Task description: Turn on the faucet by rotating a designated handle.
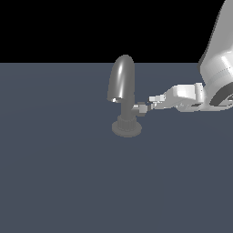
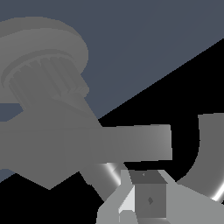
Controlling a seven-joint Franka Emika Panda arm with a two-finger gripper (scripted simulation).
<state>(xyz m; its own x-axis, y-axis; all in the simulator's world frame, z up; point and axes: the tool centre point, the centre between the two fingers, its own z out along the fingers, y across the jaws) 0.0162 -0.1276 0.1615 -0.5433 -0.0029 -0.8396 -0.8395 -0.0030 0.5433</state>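
The grey faucet point(image 1: 123, 77) stands on the floor with its arched spout up and its round ribbed base point(image 1: 126, 128) below. Its handle point(image 1: 140, 108), a short silver stub, sticks out of the stem toward the exterior view's right. My gripper point(image 1: 151, 105) reaches in from that side, with its tips right at the handle's free end. In the wrist view the handle point(image 2: 113, 144) is a wide grey bar. Just beside it, my fingers point(image 2: 148, 199) are pressed together with nothing between them. The curved spout point(image 2: 211, 153) and the base point(image 2: 39, 57) also show there.
A flat blue-grey floor point(image 1: 54, 182) spreads around the faucet. My white arm point(image 1: 218, 68) comes in from the exterior view's upper right.
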